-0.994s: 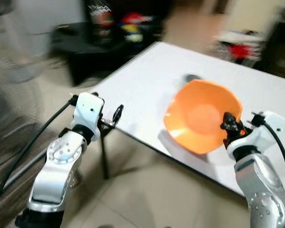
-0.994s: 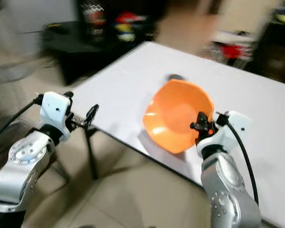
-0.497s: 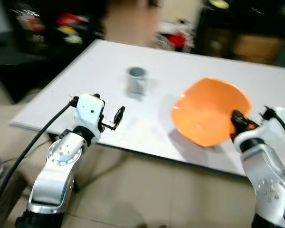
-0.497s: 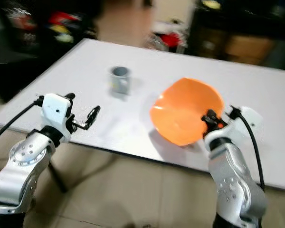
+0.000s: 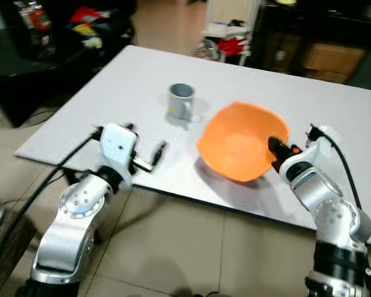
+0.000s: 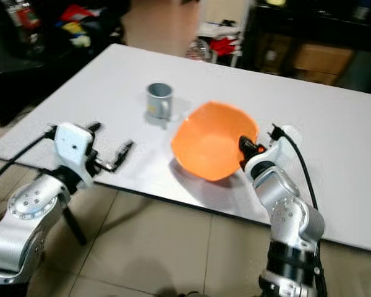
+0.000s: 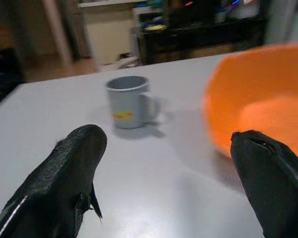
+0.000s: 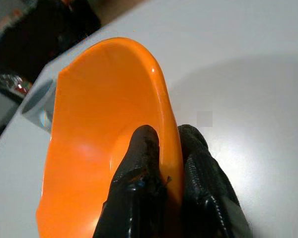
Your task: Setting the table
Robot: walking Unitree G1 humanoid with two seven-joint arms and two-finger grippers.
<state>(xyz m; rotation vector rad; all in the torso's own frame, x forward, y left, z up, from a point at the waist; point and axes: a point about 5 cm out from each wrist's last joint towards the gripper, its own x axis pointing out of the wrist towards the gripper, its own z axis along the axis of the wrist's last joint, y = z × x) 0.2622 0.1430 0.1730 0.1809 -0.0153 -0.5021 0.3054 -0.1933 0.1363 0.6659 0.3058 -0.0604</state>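
An orange bowl (image 5: pixel 238 142) hangs tilted just above the white table (image 5: pixel 334 117), near its front edge. My right gripper (image 5: pixel 275 146) is shut on the bowl's right rim; in the right wrist view its fingers (image 8: pixel 144 148) pinch the rim of the orange bowl (image 8: pixel 99 129). A grey mug (image 5: pixel 180 101) with a yellow label stands upright behind and to the left of the bowl. My left gripper (image 5: pixel 156 154) is open over the table's front left part, holding nothing. The left wrist view looks between its fingers (image 7: pixel 74 163) at the grey mug (image 7: pixel 127 101) and the orange bowl (image 7: pixel 258 116).
The white table's front edge (image 5: pixel 173 193) runs just before both arms, with tiled floor below. Dark furniture with colourful clutter (image 5: pixel 80 28) stands at the back left. Dark shelving with boxes (image 5: pixel 321 49) lines the back right. A black cable trails from each wrist.
The view has swung, bringing the mug and more of the table into sight. My right gripper has carried the bowl leftwards, closer to the mug. My left gripper stays open.
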